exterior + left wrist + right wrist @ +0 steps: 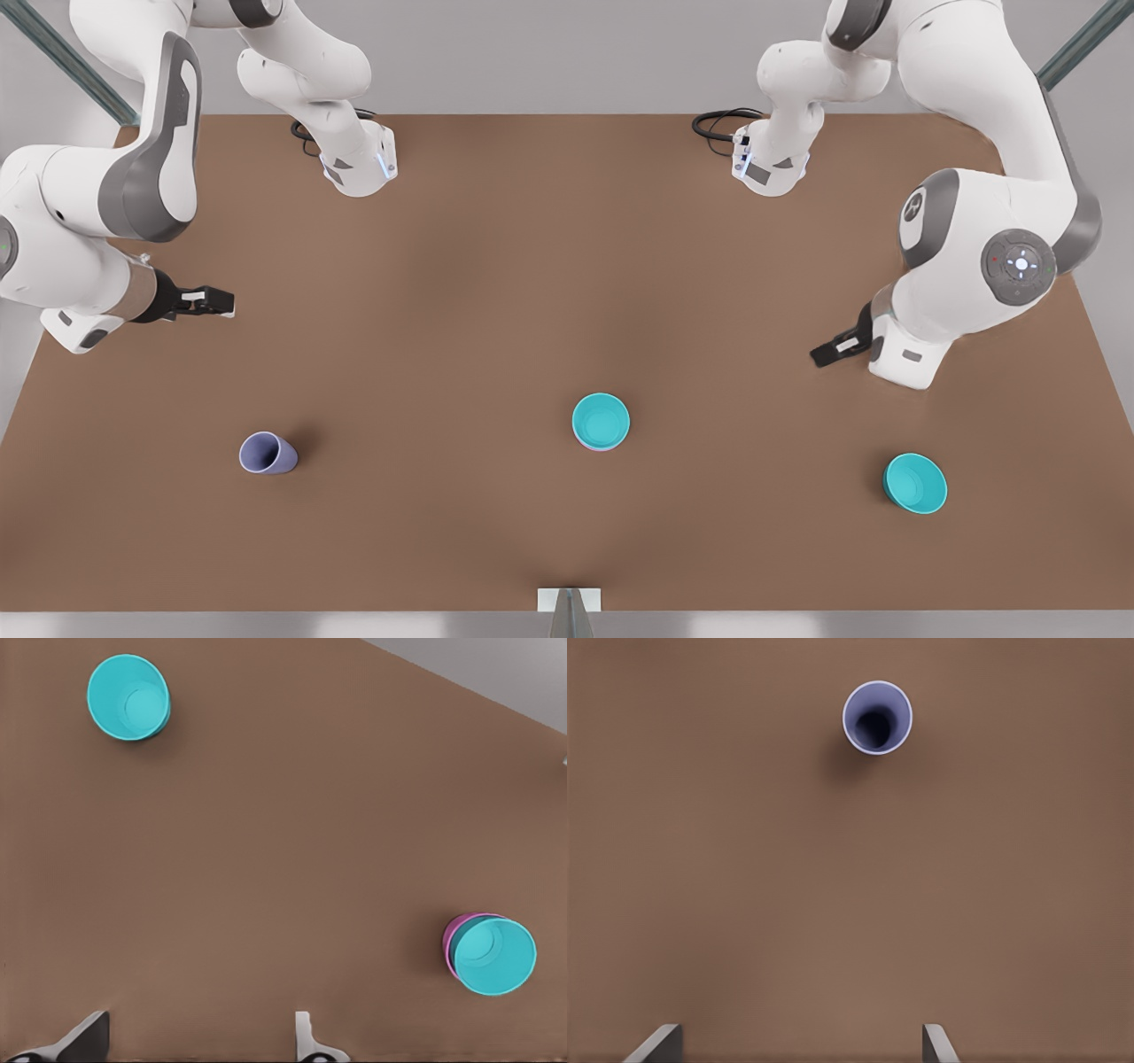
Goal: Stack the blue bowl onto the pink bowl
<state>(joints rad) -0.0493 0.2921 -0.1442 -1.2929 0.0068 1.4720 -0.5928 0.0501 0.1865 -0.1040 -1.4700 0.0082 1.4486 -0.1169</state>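
Observation:
A blue bowl [601, 420] [494, 955] sits nested inside the pink bowl [450, 937] at the table's middle front; just a thin pink rim shows around it. A second teal bowl [915, 483] [128, 697] stands alone toward the front view's right. My left gripper [833, 347] [195, 1043] hovers open and holds nothing on the front view's right, back from both bowls. On the front view's left, my right gripper [213, 302] [799, 1045] is open and holds nothing too, back from the cup.
A lavender-purple cup [267, 454] [876, 718] stands on the brown table [496, 292] at the front view's left. The two arm bases [359, 164] [769, 168] stand at the far edge. A small grey mount [569, 602] is at the near edge.

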